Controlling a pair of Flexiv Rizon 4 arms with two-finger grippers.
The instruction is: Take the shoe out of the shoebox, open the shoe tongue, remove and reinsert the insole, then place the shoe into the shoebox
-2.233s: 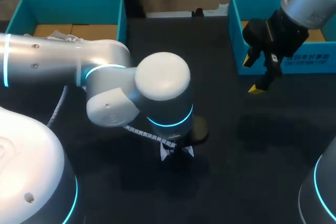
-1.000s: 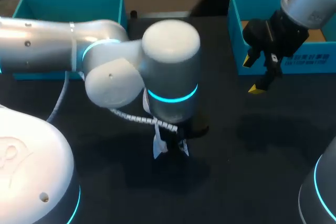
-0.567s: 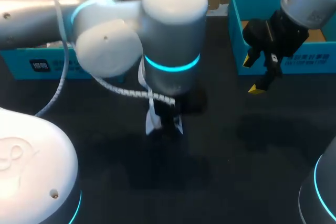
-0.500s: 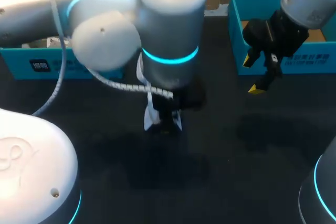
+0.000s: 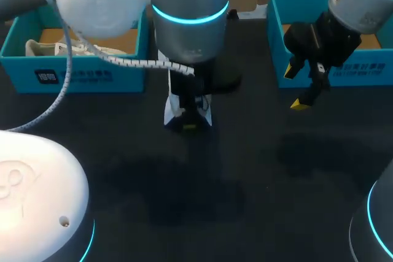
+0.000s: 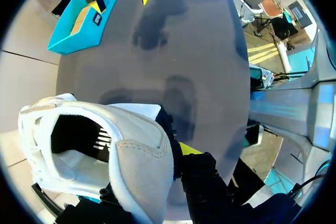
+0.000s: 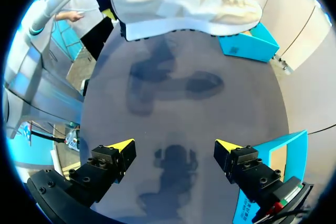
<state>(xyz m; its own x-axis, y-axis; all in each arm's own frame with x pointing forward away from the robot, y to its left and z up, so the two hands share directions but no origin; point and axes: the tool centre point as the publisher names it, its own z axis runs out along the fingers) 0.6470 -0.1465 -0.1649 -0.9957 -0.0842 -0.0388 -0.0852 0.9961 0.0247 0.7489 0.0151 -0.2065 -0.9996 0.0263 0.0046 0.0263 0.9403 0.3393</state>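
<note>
Dark tabletop (image 5: 245,207) fills the lower half of the head view. Just above the middle of that frame the left gripper (image 5: 188,119) hangs under its arm's thick wrist, fingers pointing down and clamped on the heel end of the white shoe (image 6: 137,163). In the left wrist view one yellow tip presses the outside of the heel collar (the other finger is lost behind the shoe's open mouth). From overhead only white slivers of the shoe show on either side of the fingers, and the rest is hidden under the arm. The right wrist view shows it whole: sole downward, roughly level, held clear of the table with its shadow beneath, and the laces at the end away from the left gripper.

At the right of the head view the right gripper (image 5: 296,88) hovers above the table with its yellow tips spread wide apart, well apart from the shoe.

Farther back, at the upper left, a teal shoebox (image 5: 80,75) holds a second pale shoe (image 5: 46,47). The other teal box (image 5: 274,41) sits at the upper right, just behind the right gripper.
</note>
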